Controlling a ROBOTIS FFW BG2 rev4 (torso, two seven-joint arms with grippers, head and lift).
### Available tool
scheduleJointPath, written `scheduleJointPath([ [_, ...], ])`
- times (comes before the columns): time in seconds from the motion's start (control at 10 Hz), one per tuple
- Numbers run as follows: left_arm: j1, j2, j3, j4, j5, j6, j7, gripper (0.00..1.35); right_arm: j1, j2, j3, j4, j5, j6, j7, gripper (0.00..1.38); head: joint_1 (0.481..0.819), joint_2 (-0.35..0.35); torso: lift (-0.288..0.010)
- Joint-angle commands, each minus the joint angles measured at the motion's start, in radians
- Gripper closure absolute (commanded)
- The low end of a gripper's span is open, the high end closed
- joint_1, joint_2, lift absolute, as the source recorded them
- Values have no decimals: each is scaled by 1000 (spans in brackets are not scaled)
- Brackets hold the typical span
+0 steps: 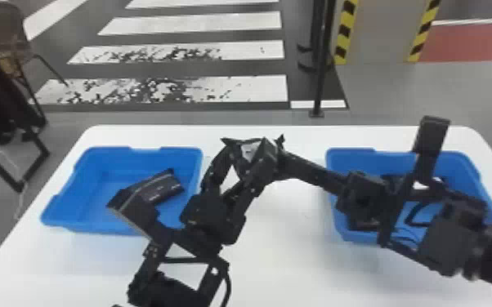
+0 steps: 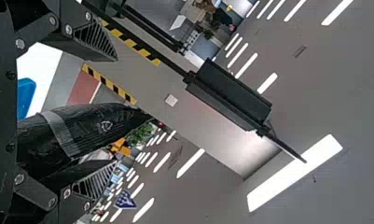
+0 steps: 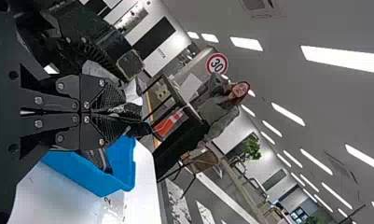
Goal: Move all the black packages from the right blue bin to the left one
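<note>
Black, symbol-printed package (image 2: 89, 130); right fingers (image 1: 294, 164) pinch it, left fingers (image 1: 215, 170) straddle it.

One white table (image 1: 282, 269), bearing two blue bins: left bin (image 1: 69, 200), one black package (image 1: 165, 188) inside, partly behind my left arm; right bin (image 1: 466, 175), dark contents (my right arm hides much). Between bins: my left gripper (image 1: 243, 163), fingers apart, and my right gripper (image 1: 278, 160), meeting above the table. Beyond: black post (image 1: 322, 69), white-striped floor (image 1: 253, 24), one chair (image 1: 6, 28).
</note>
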Motion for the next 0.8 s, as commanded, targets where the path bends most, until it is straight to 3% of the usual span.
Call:
scheduleJointPath([
  [0.0, -3, -1, 8, -5, -25, 27, 0, 1254, -5, -1, 3, 4, 0, -21, 2, 1191, 695, 91, -171],
  [0.1, 7, -1, 22, -37, -33, 103, 0, 1213, -5, -1, 5, 7, 0, -33, 3, 1191, 695, 87, -171],
  [0.2, 9, -2, 32, -51, -67, 105, 1, 1211, -5, -3, 5, 7, 2, -33, 3, 1191, 695, 85, -171],
  [0.4, 21, -10, 52, -49, -104, 36, 12, 1211, 2, -3, 7, 4, 4, -41, 5, 1164, 695, 86, -171],
  [0.5, 26, -18, 78, -49, -134, 34, 17, 1211, 5, -3, 9, 12, 6, -75, 11, 995, 695, 99, -171],
  [0.7, 41, -53, 220, -42, -292, 85, 23, 1211, 5, -3, 7, 41, 4, -114, 17, 329, 695, 121, -171],
])
